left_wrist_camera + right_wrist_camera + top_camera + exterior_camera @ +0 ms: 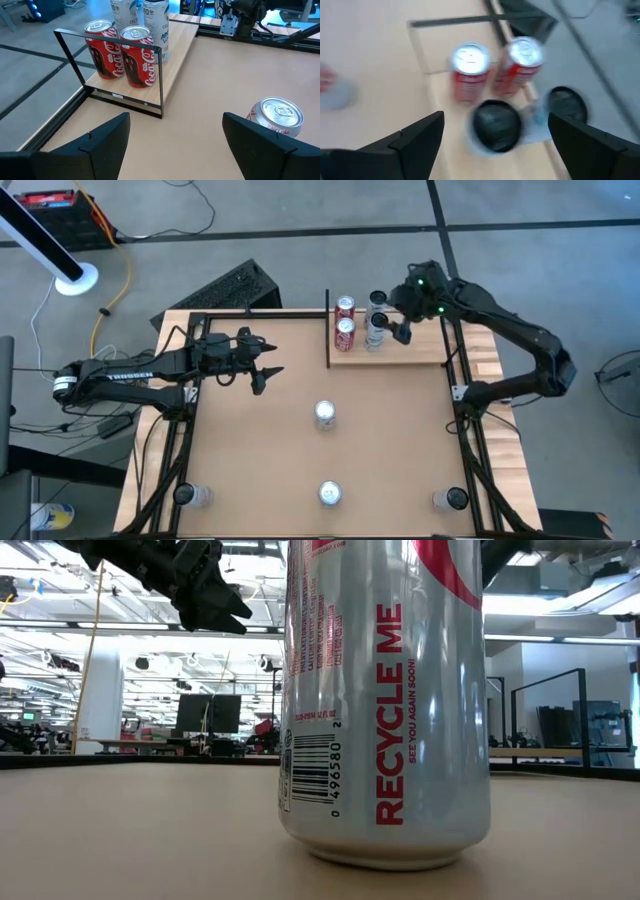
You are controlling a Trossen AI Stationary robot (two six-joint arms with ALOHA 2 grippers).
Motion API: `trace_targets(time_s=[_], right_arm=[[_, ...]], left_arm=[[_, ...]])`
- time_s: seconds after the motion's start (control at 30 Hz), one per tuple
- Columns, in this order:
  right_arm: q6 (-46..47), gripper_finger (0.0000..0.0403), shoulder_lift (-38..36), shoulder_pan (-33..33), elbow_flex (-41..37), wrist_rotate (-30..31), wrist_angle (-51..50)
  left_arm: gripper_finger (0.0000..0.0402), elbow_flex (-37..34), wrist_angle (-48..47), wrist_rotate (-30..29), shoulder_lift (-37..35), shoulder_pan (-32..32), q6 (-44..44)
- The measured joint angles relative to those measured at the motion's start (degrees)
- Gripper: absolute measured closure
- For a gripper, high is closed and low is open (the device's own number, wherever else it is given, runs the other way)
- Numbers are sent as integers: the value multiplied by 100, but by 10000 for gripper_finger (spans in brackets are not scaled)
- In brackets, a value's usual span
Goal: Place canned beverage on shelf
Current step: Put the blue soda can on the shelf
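The job looks about half done. The shelf, a small pale board with a thin black bar along one short edge, lies at the far edge of the table, nearer the far right corner. Four cans stand on the shelf: two red cans just beside the black bar, and two taller pale cans with dark tops next to them. The right claw hangs just above the pale cans with its fingers wide apart and nothing in them, so I think it has just let a can go there. The left claw hangs over the table near the far left side, and its fingers are apart too, with nothing between them. Four more cans are not on the shelf yet. One silver can stands in the middle of the table, and another silver can stands near the middle of the near edge. A can stands at the near left corner and a can stands at the near right corner. A tub lies off the table, on the floor past the near left corner. So the count is four cans on the shelf, four waiting on the table, one tub on the floor, one shelf, and two claws.
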Motion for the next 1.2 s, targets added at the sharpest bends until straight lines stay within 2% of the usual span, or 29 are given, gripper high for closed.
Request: trace_targets(time_s=[0.17,0.3,0.43,0.6,0.63,0.67,0.83,1.0,1.2], right_arm=[[542,39,-219,573,-2,-362,-903],[860,89,-243,1187,-96,-369,-1104],[911,179,-243,1579,-633,-43,-526],[814,347,-226,1573,-1436,149,176],[748,373,-226,1534,-1544,200,272],[706,383,-226,1491,-1629,242,389],[699,370,-224,1187,-1751,460,816],[517,387,-168,927,-1757,527,988],[452,377,-169,762,-1757,528,1225]], left_arm=[[100,0,0,0,0,0,53],[100,0,2,0,0,0,67],[100,0,0,0,0,0,130],[100,0,2,0,0,-1,123],[100,3,-1,0,0,-1,117],[100,25,-36,0,0,-2,100],[100,137,-22,0,0,0,-30],[100,162,-24,1,0,-2,-137],[100,164,-24,153,0,-2,-253]])
